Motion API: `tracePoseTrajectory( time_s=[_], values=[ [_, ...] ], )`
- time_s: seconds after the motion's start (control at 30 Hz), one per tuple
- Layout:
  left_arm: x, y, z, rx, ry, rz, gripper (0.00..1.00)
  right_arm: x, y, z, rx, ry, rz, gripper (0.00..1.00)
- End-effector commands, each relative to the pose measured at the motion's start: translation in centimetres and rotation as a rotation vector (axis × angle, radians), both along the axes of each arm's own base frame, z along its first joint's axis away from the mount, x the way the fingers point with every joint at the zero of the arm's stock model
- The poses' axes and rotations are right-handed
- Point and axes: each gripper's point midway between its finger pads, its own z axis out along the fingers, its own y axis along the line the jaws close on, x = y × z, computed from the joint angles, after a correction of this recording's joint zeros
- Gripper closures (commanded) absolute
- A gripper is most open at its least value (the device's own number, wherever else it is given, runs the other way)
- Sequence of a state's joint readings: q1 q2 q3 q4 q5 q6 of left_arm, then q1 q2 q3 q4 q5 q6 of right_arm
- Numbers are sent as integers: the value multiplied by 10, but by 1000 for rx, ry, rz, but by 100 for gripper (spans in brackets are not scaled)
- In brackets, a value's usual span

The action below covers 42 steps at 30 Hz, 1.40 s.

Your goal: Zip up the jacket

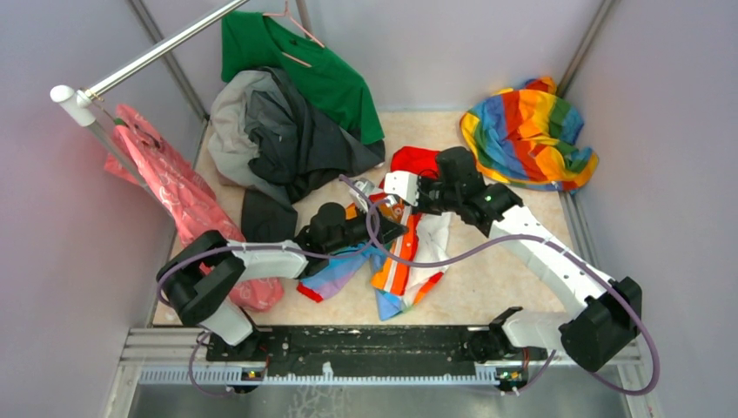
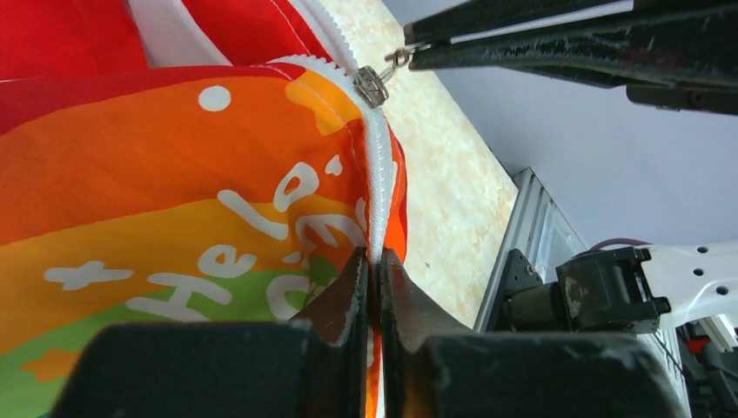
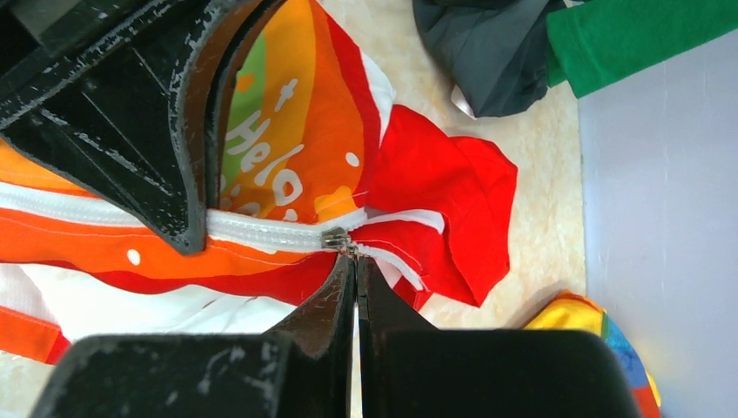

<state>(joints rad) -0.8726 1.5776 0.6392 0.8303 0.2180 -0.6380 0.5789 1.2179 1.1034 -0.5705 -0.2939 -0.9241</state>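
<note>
The jacket [image 1: 405, 261] lies mid-table, white with rainbow panels and a red hood [image 1: 412, 160]. In the left wrist view its white zipper [image 2: 377, 187] runs up to a metal slider [image 2: 372, 85]. My left gripper [image 2: 375, 261] is shut on the closed zipper strip below the slider. My right gripper [image 3: 355, 259] is shut on the slider's pull tab [image 3: 351, 249]; the slider [image 3: 335, 238] sits near the hood, with the zipper [image 3: 261, 231] closed behind it. In the top view the left gripper [image 1: 396, 228] and right gripper [image 1: 383, 193] are close together over the jacket.
A dark grey garment [image 1: 287, 144] lies and a green shirt [image 1: 305, 65] hangs on a hanger at the back left under a rail [image 1: 157, 52]. A pink cloth [image 1: 174, 192] hangs at left. An all-rainbow cloth [image 1: 526, 131] lies at back right. Walls close in both sides.
</note>
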Motion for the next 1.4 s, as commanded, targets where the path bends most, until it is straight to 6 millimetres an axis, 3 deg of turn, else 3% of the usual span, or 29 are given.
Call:
tracePoseTrajectory(
  time_s=[0.0,0.2,0.47,0.77,1.2,1.37],
  values=[
    [-7,-2,2,-20,32,-51,97,23,-1,48,53,-140,-56,100],
    [-29,0,-12,-28,124,-134,100,45,-7,63,30,-211,-134,100],
    [-51,11,-26,-55,206,-171,100,61,-8,82,28,-265,-171,100],
    [-59,16,-25,-59,209,-188,100,71,-9,99,36,-295,-197,100],
    [-70,19,-26,-71,227,-228,100,77,-12,105,49,-302,-229,100],
    [-66,15,-8,-75,185,-239,64,66,-3,92,112,-215,-184,100]
  ],
)
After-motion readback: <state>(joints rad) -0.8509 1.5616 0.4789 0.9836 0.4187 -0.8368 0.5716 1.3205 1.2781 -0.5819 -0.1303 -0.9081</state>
